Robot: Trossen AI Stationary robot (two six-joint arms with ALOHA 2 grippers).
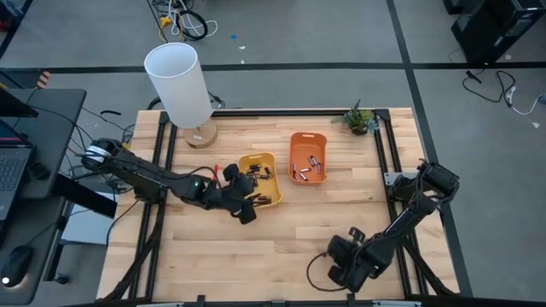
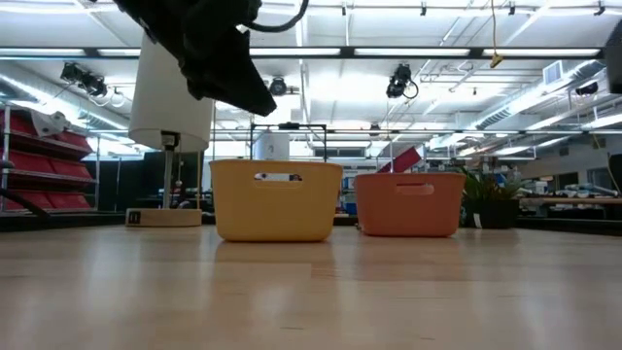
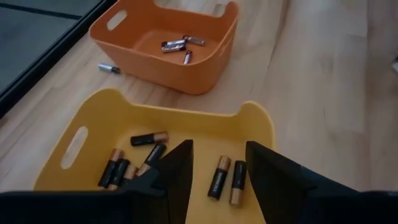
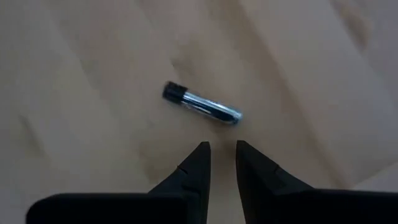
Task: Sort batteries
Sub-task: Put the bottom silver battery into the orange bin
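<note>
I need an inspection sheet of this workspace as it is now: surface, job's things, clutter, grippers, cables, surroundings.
Surface: pale wooden table top in a black frame.
Job's things: black-and-copper batteries lie in the yellow plastic tray; silvery batteries in the orange plastic tray; one silvery battery lies on the wood, another beside the orange tray.
Clutter: white cylindrical lamp; small green plant.
Grippers: left gripper open and empty above the yellow tray; right gripper slightly apart, empty, near the loose battery.
Cables: loose cords on the floor.
Surroundings: laptop desk; workshop shelves.
</note>
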